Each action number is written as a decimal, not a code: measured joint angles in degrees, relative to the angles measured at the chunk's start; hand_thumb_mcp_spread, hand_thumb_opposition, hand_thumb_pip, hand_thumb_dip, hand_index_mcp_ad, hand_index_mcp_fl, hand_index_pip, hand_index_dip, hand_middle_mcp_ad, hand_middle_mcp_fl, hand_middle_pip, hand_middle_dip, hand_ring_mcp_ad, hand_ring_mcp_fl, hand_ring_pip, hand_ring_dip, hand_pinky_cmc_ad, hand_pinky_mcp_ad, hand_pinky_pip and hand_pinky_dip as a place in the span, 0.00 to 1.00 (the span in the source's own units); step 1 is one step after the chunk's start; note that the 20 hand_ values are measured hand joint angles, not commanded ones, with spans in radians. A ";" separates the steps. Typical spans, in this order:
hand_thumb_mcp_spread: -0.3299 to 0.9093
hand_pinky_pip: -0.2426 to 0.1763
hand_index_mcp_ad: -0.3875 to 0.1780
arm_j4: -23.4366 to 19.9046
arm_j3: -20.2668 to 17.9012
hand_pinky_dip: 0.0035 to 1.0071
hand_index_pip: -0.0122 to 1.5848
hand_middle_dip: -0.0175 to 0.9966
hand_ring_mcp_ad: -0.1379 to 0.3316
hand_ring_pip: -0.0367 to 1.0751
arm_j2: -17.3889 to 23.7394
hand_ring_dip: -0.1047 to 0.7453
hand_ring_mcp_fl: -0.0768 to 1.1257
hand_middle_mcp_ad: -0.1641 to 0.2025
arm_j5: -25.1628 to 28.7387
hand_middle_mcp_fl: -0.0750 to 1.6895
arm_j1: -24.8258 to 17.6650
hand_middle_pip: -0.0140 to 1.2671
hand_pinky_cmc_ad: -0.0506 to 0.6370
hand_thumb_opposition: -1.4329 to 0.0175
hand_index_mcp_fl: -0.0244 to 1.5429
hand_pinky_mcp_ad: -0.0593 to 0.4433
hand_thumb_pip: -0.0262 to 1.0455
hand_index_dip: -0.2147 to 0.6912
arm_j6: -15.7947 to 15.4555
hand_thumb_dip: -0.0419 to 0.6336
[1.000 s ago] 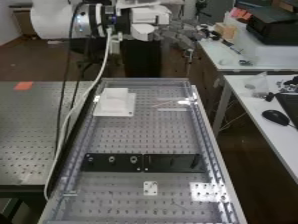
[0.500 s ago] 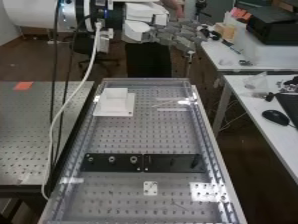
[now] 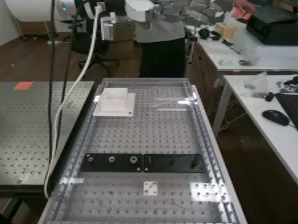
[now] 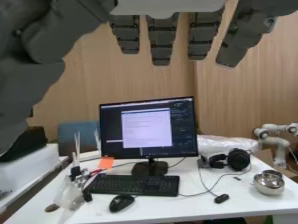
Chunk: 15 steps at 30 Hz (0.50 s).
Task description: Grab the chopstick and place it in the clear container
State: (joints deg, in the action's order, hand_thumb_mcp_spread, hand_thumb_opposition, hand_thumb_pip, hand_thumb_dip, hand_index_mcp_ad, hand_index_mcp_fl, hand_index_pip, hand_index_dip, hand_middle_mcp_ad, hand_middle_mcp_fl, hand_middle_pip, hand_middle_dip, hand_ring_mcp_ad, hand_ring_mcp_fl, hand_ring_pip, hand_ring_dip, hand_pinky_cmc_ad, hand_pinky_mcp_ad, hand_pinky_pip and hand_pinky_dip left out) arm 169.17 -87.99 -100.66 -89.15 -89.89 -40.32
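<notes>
Moved rightward: dark grey mechanical hand (image 4: 163, 40), released and empty, beyond perforated grey metal worktop (image 3: 153, 135). Grasp and placement: apparently both outstanding.

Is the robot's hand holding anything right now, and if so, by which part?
Nothing is held: the hand is open, its fingers hanging straight.

Perforated desk (image 3: 153, 137): is reflecting patches of white glare.
Monitor (image 4: 148, 129): is glowing brightly.
Floor (image 3: 247, 162): is remaining dim.
</notes>
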 joint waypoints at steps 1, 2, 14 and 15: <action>0.39 0.25 0.57 -0.69 -0.45 0.29 0.03 0.08 0.67 0.08 0.14 0.08 0.08 0.64 0.75 0.06 -0.09 0.09 0.52 0.52 0.02 0.58 0.34 0.26 0.16 0.06; 0.39 0.25 0.58 -1.85 -1.31 0.29 0.03 0.08 0.67 0.08 0.41 0.08 0.08 0.65 2.01 0.06 -0.24 0.09 0.52 0.52 0.02 0.58 0.34 0.27 0.38 0.06; 0.38 0.25 0.60 -6.37 -5.15 0.28 0.03 0.08 0.67 0.09 0.95 0.08 0.08 0.65 18.97 0.06 -4.36 0.09 0.52 0.51 0.02 0.58 0.44 0.27 0.09 0.05; 0.38 0.25 0.60 -5.84 -4.67 0.28 0.03 0.08 0.67 0.09 0.71 0.08 0.08 0.65 19.47 0.06 -4.46 0.09 0.52 0.51 0.02 0.58 0.46 0.27 0.10 0.06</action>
State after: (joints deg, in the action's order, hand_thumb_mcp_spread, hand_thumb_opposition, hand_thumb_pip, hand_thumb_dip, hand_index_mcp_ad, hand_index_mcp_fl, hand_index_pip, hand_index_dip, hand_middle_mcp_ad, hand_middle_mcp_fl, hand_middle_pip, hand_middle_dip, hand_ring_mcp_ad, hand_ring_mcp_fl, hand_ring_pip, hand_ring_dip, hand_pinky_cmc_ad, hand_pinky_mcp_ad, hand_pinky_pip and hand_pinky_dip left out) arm 163.33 -92.66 -99.95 -69.68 -94.35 -40.22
